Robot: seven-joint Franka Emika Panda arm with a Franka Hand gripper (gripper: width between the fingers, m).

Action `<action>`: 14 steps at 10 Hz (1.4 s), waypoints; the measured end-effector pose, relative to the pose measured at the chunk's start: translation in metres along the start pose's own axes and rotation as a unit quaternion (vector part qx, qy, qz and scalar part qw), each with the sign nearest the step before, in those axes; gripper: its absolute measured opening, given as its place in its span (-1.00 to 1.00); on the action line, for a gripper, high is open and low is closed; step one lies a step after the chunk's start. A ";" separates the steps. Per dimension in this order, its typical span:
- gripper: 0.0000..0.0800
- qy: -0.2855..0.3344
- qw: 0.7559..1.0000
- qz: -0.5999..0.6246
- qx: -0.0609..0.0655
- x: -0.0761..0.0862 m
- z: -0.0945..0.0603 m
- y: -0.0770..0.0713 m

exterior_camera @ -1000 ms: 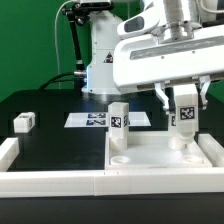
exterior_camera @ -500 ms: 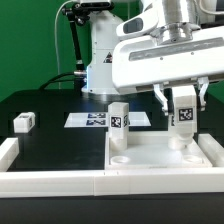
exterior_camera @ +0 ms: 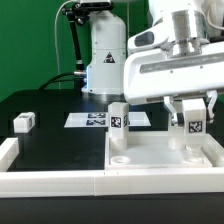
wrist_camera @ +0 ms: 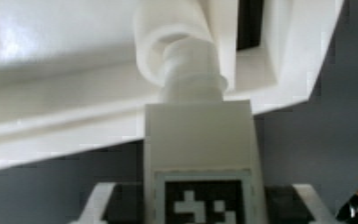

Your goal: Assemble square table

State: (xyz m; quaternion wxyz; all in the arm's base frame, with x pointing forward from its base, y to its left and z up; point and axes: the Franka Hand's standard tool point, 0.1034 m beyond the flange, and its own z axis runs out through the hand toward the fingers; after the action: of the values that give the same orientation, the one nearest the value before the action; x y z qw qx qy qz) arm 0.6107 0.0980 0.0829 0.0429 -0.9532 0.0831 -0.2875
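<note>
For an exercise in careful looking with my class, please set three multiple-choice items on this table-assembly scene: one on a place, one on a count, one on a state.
1. Where does the loose leg lie?
A. On the black table, at the exterior view's left, apart from the slab
B. On top of the slab
C. Between the fingers

2. How many legs show in the exterior view?
A. One
B. Three
C. Five

3. What state is the gripper in?
A. Open and empty
B. Shut on one of the legs
C. Shut on the slab's rim

Answers:
1 A: it sits alone on the dark surface, clear of the slab.
2 B: there are the loose leg, the standing leg on the slab, and the held leg.
3 B: the fingers flank the held leg on both sides, upright over the slab.
</note>
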 end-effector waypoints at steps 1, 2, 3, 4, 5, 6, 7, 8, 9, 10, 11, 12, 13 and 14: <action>-0.28 0.000 1.000 0.001 -0.001 0.000 0.000 0.002; -0.28 0.000 1.000 0.001 -0.001 0.000 0.001 0.002; -0.28 -0.001 1.000 0.001 -0.002 -0.001 0.002 0.003; -0.28 0.000 1.000 0.001 -0.002 -0.001 0.003 0.003; -0.28 0.002 1.000 0.001 -0.003 0.000 0.003 0.003; -0.28 0.005 1.000 0.000 -0.004 0.000 0.003 0.003; -0.28 0.003 1.000 0.000 -0.002 0.000 0.003 0.003; -0.28 0.019 1.000 -0.003 -0.009 -0.001 0.003 0.006; -0.28 0.000 1.000 -0.003 -0.006 -0.011 0.009 0.005; -0.28 -0.007 1.000 -0.002 -0.004 -0.011 0.009 0.004; -0.28 -0.007 1.000 -0.002 -0.004 -0.012 0.009 0.004; -0.28 -0.007 1.000 -0.002 -0.004 -0.012 0.009 0.004; -0.28 -0.007 1.000 -0.002 -0.004 -0.012 0.009 0.004; -0.28 -0.007 1.000 -0.002 -0.004 -0.012 0.009 0.004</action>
State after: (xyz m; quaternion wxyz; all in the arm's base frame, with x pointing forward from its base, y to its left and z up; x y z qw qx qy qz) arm 0.6057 0.0968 0.0682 0.0388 -0.9557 0.0818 -0.2801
